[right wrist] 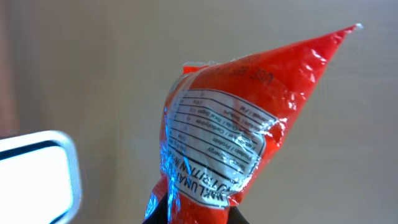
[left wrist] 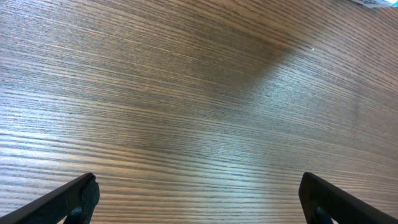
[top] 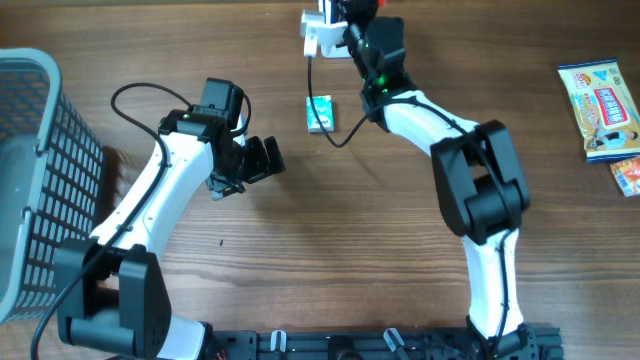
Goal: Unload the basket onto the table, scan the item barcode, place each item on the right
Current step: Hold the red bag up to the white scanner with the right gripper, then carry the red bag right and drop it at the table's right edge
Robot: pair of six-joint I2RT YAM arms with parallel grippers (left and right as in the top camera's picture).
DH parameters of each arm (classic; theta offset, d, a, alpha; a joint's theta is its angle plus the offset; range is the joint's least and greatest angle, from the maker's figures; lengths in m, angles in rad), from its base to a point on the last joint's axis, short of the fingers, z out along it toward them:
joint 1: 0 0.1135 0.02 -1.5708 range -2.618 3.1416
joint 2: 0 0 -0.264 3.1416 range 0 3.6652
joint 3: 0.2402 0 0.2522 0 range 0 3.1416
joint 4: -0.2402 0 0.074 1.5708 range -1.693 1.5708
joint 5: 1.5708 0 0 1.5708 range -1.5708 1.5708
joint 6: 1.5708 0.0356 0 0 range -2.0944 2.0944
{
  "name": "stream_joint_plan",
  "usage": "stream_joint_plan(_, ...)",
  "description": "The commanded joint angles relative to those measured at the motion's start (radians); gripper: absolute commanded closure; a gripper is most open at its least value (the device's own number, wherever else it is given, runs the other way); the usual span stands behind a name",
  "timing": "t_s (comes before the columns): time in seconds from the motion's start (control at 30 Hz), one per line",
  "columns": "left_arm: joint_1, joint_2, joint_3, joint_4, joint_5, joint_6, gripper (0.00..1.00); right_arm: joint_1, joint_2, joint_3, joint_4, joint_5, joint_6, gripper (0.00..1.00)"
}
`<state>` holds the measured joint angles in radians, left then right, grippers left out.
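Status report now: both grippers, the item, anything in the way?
Left gripper open above the table. Right gripper shut on red packet, beside white scanner. Nothing between packet and scanner.

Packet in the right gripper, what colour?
Red packet with a white printed label; clearest in the right wrist view.

Item: red packet [right wrist: 249, 106], crinkled film with a white printed label. It stands tilted, tip toward upper right, lower end pinched in my right gripper [right wrist: 191, 214]. White scanner [right wrist: 34, 177] at lower left.
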<state>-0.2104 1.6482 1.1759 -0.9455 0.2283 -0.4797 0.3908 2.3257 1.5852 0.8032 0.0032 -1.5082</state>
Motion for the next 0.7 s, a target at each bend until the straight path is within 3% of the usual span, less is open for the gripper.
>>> stream_joint_plan(0.0,0.0,-0.01,0.013,0.0,-0.013,-0.006,0.0,-0.016,0.068,0.031,0.001,-0.048,-0.033,0.96)
stream_joint_plan(0.23,0.0,-0.01,0.013,0.0,-0.013,-0.006,0.0,-0.053,0.087,0.031,0.034,0.029,-0.036,0.96)
stream_joint_plan(0.4,0.0,-0.01,0.013,0.0,-0.013,-0.006,0.0,-0.115,0.087,0.031,0.042,0.261,-0.015,0.96)
stream_joint_plan(0.53,0.0,-0.01,0.013,0.0,-0.013,-0.006,0.0,-0.237,0.087,0.031,0.006,0.569,0.151,0.96)
stream_joint_plan(0.67,0.0,-0.01,0.013,0.0,-0.013,-0.006,0.0,-0.388,0.087,0.031,-0.195,0.853,0.486,0.96)
